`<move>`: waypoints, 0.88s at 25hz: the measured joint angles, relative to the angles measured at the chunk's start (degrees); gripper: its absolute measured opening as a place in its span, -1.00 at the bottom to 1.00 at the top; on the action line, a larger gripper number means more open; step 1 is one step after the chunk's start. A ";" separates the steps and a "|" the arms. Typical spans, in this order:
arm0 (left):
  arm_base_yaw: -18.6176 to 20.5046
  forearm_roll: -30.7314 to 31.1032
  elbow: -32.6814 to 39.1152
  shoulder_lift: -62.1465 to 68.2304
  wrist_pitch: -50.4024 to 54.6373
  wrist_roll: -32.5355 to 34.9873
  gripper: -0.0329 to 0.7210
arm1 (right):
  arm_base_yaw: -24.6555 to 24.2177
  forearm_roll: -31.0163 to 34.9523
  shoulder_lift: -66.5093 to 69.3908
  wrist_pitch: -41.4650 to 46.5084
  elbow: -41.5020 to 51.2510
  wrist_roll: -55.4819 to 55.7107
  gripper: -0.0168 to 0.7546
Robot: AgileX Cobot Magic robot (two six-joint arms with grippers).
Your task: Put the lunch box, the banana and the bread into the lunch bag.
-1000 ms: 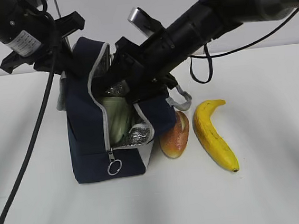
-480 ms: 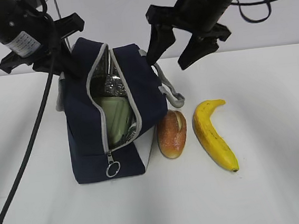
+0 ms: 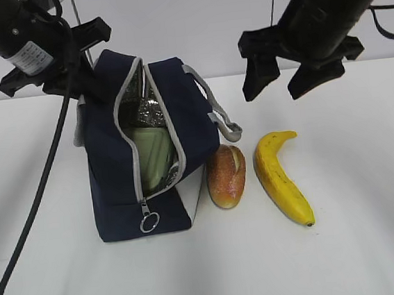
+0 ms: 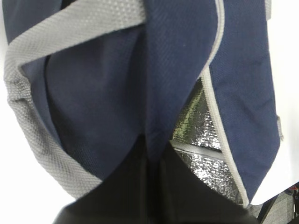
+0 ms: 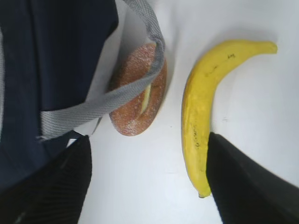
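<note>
Exterior view: lunch bag [image 3: 126, 175] upright on the tabletop [image 3: 360, 243], zipper open, foil lining showing. Lunch box [image 3: 152, 155] already inside, green lid visible through the opening. Bread [image 3: 228, 176] on the tabletop just beside the bag's right flank; banana [image 3: 281, 178] just beside the bread, further right. Right hand [image 3: 276, 82] raised above the banana, fingers spread wide, nothing between them. One second earlier this arm reached deep into the bag's mouth; half a second ago already out and above the bag; now shifted right, over the fruit. Bag flap, pushed wide during that reach, now hanging closer again. Left hand [image 3: 86, 88] at the bag's top left edge, unchanged over the second.

Left wrist view: left hand's black fingers [image 4: 154, 186] pressed together, pinching a fold of the navy fabric at the rim; grey handle strap arching to the left, foil lining visible to the right. Looks like a hold to keep the mouth open.

Right wrist view: spread fingers [image 5: 243, 182] framing the scene, banana lying between them, bread further left partly under the grey handle.

Reading: first of three items done, two left. Banana looks the likelier next pick. Narrowed opening may hinder insertion of the long fruit.
</note>
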 joint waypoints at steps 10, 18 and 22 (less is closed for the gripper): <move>0.00 0.00 0.00 0.00 0.00 0.00 -0.91 | 0.00 -2.37 -1.11 -9.64 15.36 0.40 0.55; 0.00 0.00 0.00 0.00 0.00 0.00 -0.91 | 0.00 -4.53 1.83 -12.61 16.15 0.13 0.55; 0.00 0.00 0.00 0.00 0.00 0.00 -0.91 | 0.00 -4.29 6.27 -13.19 16.15 0.13 0.55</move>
